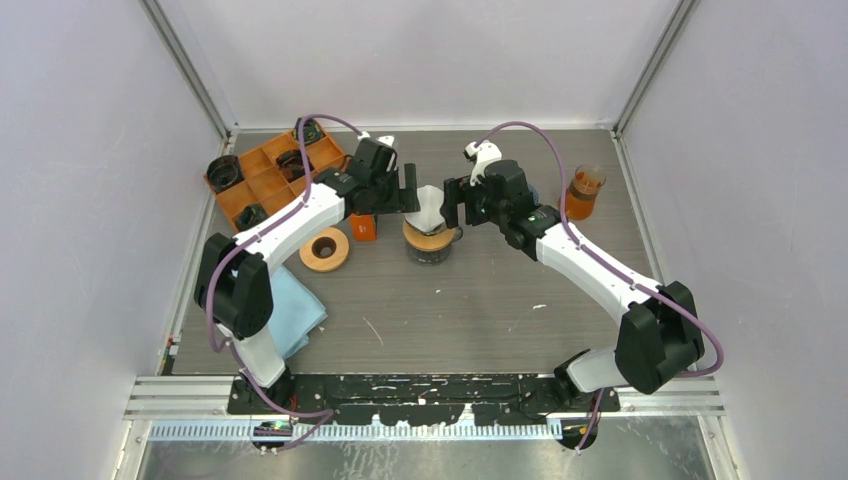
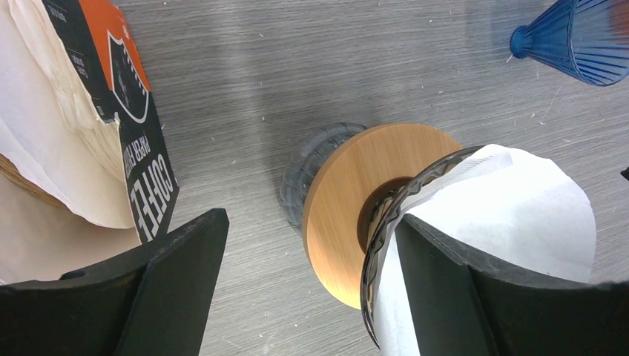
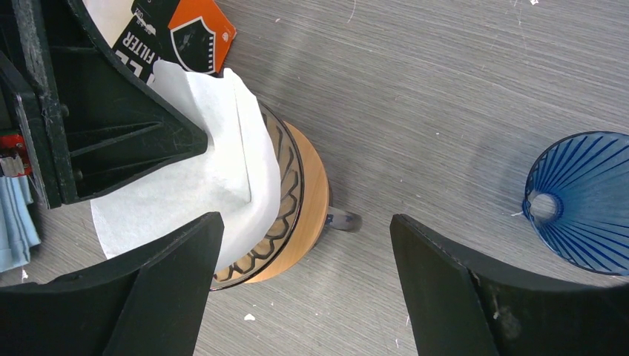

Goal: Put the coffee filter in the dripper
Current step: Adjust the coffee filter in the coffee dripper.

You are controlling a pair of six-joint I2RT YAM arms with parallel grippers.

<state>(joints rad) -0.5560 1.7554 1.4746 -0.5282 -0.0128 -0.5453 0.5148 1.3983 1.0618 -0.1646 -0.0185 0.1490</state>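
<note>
Atop the round wood-collared dripper, a white conical paper filter.

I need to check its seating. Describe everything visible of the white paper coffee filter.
The coffee filter is thin white paper, cone-shaped, with a folded crease. Its lower part sits inside the black wavy rim of the dripper, above the wooden collar; the rest stands out, leaning sideways. It lies between the open left gripper and open right gripper; a left finger seems to touch its side.
</note>
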